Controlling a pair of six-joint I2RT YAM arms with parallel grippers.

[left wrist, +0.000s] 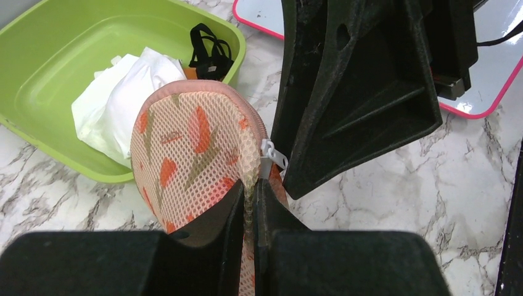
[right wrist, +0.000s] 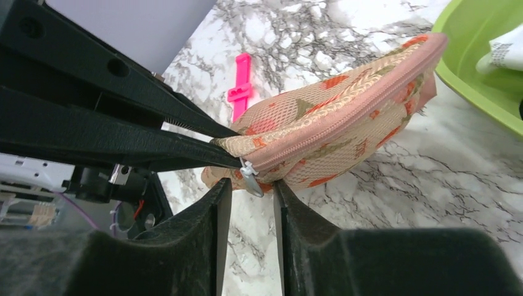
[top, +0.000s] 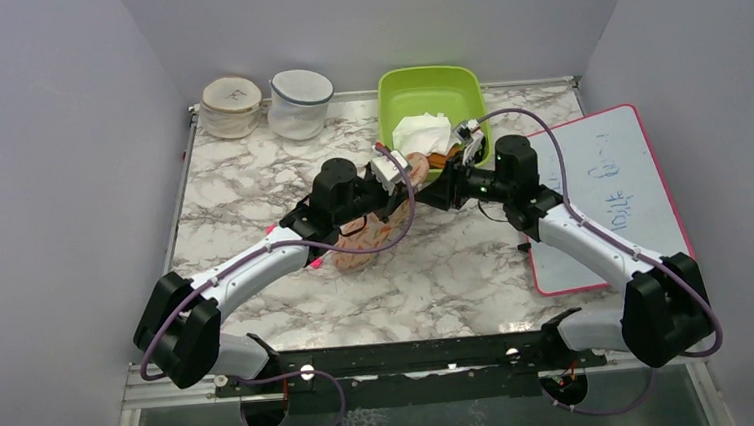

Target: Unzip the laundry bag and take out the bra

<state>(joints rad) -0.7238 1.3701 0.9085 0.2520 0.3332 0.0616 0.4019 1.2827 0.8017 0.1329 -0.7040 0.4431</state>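
Unzip step: my left gripper (left wrist: 250, 206) is pinched shut on the peach bra-shaped mesh laundry bag (left wrist: 185, 148), mid-frame below the green plastic tub (top: 396, 89), while my right gripper (right wrist: 250, 197), narrowly open, straddles the white zip pull (right wrist: 250, 177) without gripping it, so next I close on it and drag along the zip; bra not in view.

Marble table (top: 457, 268) w/ green basin (top: 385, 102) & two round mesh tubs (top: 231, 106) at back, whiteboard (top: 612, 187) rt, pink clip (right wrist: 239, 92).
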